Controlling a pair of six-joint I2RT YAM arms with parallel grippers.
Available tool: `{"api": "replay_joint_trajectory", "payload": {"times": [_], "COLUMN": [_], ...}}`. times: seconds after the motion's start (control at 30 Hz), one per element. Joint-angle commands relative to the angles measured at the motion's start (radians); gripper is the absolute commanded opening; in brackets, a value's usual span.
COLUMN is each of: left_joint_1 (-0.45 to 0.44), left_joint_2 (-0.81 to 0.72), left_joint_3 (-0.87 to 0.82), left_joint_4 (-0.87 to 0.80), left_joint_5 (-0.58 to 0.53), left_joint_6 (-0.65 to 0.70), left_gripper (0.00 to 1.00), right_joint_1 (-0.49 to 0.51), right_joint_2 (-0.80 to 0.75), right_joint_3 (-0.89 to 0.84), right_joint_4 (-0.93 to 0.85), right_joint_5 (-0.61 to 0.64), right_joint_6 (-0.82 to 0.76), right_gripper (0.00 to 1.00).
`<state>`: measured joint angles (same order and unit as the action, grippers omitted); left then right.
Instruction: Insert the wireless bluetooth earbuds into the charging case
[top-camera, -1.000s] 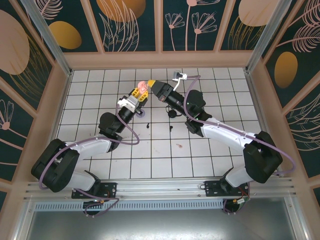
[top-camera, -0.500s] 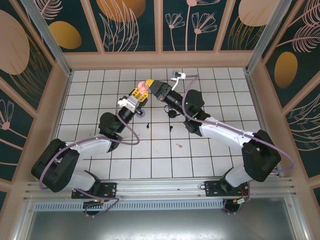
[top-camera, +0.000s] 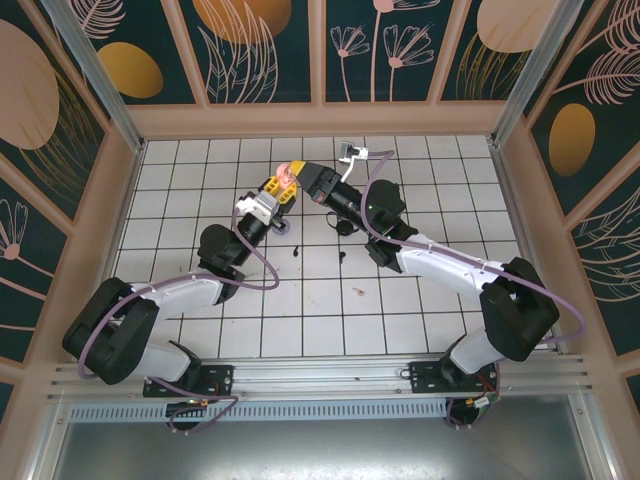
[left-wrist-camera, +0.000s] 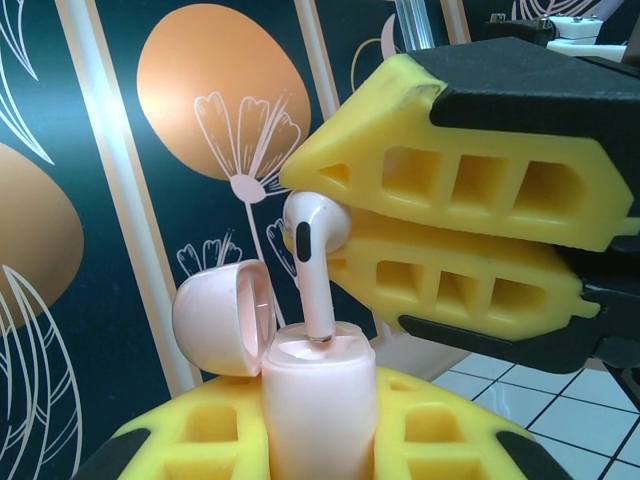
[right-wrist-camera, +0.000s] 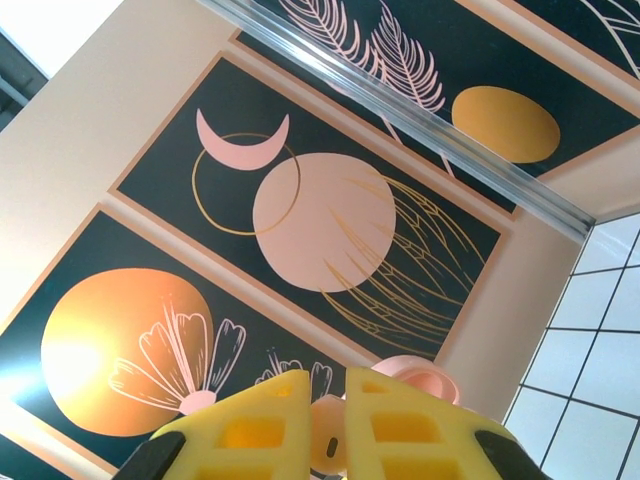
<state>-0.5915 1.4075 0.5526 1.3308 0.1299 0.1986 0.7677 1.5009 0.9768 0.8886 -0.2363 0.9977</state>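
Note:
My left gripper (left-wrist-camera: 320, 435) is shut on a pink charging case (left-wrist-camera: 318, 400), held upright with its lid (left-wrist-camera: 222, 318) hinged open to the left. My right gripper (right-wrist-camera: 327, 420) is shut on the head of a pink earbud (left-wrist-camera: 312, 240). The earbud's stem points down and its tip rests at the mouth of a slot in the case. From above, both grippers meet over the back middle of the floor, left gripper (top-camera: 274, 195) below right gripper (top-camera: 301, 178), with the case (top-camera: 288, 171) between them. Another pink earbud (top-camera: 359, 292) lies on the tiles nearer the bases.
A dark round case (top-camera: 346, 226) and small black earbuds (top-camera: 297, 250) (top-camera: 341, 258) lie on the white tiled floor (top-camera: 200, 170) under the right arm. A purple piece (top-camera: 283, 227) sits beside the left wrist. Patterned walls (top-camera: 260, 50) enclose the floor.
The right arm has edged a little left and back, bringing the earbud closer over the case. The left arm and case have stayed put.

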Motion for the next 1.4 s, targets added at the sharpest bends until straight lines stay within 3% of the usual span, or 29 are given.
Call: {"api": "replay_joint_trajectory", "payload": {"times": [0.0, 0.43, 0.93, 1.03, 1.2, 1.37], "left_joint_1": [-0.007, -0.006, -0.006, -0.006, -0.006, -0.007], "left_joint_2": [-0.012, -0.02, -0.009, -0.006, -0.001, 0.001], "left_joint_3": [0.033, 0.043, 0.057, 0.06, 0.06, 0.054], "left_joint_4": [0.025, 0.002, -0.007, -0.008, -0.01, -0.008], "left_joint_5": [0.007, 0.005, 0.008, 0.012, 0.014, 0.014], "left_joint_6": [-0.004, -0.009, -0.038, -0.04, -0.05, -0.062], "left_gripper": [0.0, 0.0, 0.0, 0.0, 0.0, 0.0], "right_joint_1": [0.008, 0.016, 0.037, 0.038, 0.036, 0.036], "right_joint_2": [-0.03, -0.055, -0.096, -0.097, -0.125, -0.202], "right_joint_3": [-0.028, -0.045, -0.051, -0.042, -0.037, -0.021], "right_joint_4": [0.043, -0.032, -0.151, -0.164, -0.189, -0.297], "right_joint_5": [0.008, 0.023, 0.086, 0.088, 0.085, 0.093], "right_joint_6": [-0.002, -0.04, -0.098, -0.103, -0.117, -0.162], "right_gripper": [0.12, 0.12, 0.29, 0.36, 0.65, 0.77]}}
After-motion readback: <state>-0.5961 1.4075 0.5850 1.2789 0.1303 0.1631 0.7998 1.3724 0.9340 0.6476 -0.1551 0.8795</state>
